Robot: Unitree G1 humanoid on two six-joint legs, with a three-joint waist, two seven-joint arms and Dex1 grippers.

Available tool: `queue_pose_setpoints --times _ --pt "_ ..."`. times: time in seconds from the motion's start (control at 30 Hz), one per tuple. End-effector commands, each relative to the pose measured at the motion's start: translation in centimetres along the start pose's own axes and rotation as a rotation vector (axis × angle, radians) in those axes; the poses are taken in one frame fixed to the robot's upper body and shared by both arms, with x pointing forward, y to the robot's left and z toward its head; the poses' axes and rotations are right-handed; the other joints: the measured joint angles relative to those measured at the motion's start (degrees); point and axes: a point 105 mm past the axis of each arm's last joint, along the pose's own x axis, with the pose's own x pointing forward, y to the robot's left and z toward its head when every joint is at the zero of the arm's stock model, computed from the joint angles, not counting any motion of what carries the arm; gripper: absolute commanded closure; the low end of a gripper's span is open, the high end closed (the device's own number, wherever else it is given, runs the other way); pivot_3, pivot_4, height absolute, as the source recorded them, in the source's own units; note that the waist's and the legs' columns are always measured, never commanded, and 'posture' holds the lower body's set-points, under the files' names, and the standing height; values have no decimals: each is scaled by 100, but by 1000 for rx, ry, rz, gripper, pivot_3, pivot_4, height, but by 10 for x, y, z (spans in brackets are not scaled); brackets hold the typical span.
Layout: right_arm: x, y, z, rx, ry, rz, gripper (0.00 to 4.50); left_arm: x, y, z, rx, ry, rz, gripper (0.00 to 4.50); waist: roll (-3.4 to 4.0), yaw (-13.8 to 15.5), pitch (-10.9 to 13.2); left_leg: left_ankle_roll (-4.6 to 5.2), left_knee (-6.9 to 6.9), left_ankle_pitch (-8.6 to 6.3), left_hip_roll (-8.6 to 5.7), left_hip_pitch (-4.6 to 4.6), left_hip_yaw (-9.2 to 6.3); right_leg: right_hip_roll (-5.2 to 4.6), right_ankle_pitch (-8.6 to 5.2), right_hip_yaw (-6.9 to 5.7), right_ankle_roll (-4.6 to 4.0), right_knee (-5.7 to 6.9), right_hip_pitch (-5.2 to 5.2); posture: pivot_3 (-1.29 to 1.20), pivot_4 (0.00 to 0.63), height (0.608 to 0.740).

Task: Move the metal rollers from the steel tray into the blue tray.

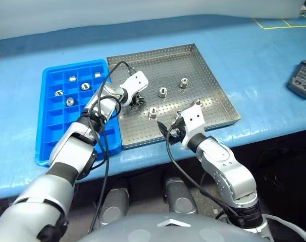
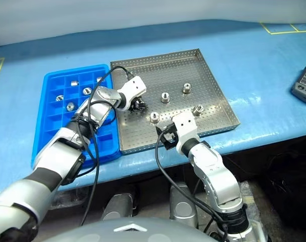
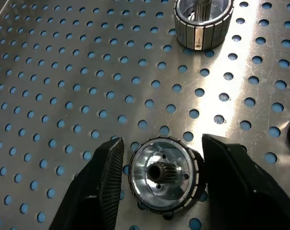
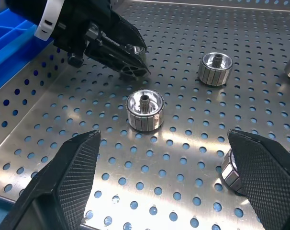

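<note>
Left gripper [image 1: 138, 101] is reaching down into the steel tray [image 1: 213, 85] near its left side, fingers [image 3: 106, 182] sitting close on either side of one metal roller [image 3: 163, 175]. The roller is resting on the perforated floor; contact looks made on one side, and a firm grip cannot be told. Right gripper [image 4: 169, 167] is hovering over the tray's near edge with jaws spread wide, holding nothing. Four other rollers are in the steel tray: one [image 1: 153, 112] near the middle front, one [image 1: 163, 92] at centre, one [image 1: 184, 82] further back, one [image 2: 197, 109] toward the right edge. The blue tray [image 1: 52, 146] is lying just beside the steel tray's left rim, carrying five rollers [image 1: 70, 101] in its far compartments.
</note>
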Motion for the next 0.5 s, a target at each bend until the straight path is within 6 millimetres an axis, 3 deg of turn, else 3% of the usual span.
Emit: queue_pose_setpoints --times 0.03,0.13,0.2,0.37,0.5 --pt "0 1 17 -13 -69 7 0 -30 25 41 -71 -215 106 2626 0 4 0 0 -1 0 0 -1 0 0 0 1 0 1 -2 -157 150 740" --pt "5 5 20 -10 -77 29 0 -72 59 59 -213 -428 323 2626 0 15 2 0 -1 0 2 -5 2 -1 0 6 -1 5 -10 -136 150 740" --pt "8 10 23 -11 -83 57 0 -104 75 51 -278 -505 484 2626 2 20 1 0 -1 0 2 -1 4 -1 0 8 -1 10 -10 -79 150 740" --pt "17 19 33 30 -119 110 0 -165 84 -3 -371 -482 845 2626 6 149 -1 -1 -10 0 1 18 15 -1 0 22 -4 14 -4 2 150 740" --pt "22 34 41 -11 -154 191 0 -190 70 -46 -494 -449 996 2626 0 402 1 -2 1 1 0 15 10 1 1 21 -5 21 -4 53 150 740"
